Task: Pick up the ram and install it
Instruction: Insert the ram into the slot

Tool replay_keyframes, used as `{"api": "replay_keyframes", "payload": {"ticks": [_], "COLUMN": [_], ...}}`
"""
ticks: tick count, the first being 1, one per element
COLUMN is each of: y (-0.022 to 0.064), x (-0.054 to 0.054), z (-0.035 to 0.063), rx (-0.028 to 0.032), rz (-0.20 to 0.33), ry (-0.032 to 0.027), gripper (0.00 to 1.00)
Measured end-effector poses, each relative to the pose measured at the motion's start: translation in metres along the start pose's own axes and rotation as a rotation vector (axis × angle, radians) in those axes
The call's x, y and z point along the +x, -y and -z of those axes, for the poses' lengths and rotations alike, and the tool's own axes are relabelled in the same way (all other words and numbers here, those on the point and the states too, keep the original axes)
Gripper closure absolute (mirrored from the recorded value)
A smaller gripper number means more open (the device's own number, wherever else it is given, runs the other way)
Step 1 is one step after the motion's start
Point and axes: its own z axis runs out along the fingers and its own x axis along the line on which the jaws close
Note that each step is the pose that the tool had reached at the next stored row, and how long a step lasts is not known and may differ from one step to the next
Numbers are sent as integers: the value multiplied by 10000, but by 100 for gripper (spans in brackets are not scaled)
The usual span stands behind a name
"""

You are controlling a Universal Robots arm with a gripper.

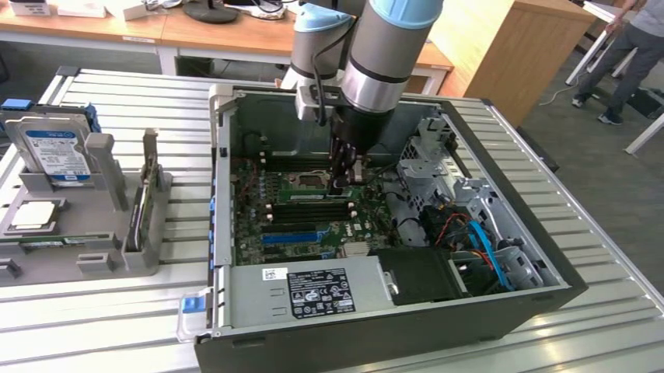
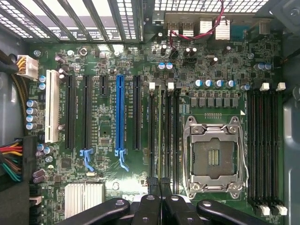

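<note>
Green ram (image 2: 161,136) edge-up between black slots (image 2: 175,136), jaws pressed together at its end

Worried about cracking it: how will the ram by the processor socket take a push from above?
The ram shows as a thin green edge standing among the memory slots beside the processor socket, so likely stiff along its length but fragile sideways. With the gripper at one end, an uneven push might tilt it.

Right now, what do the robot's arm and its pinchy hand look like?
The arm is a round silver-grey tube with a light blue cap at the joint. A thin black cable runs beside it. The gripper is black, with two slim fingers.
</note>
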Motion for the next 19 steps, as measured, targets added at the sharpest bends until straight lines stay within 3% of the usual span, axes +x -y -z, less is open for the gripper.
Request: {"api": "replay_keyframes", "payload": {"ticks": [19], "y": [0], "x": [12], "z": [-40], "rx": [19], "rz": [2], "ry": [1], "gripper": [89]}}
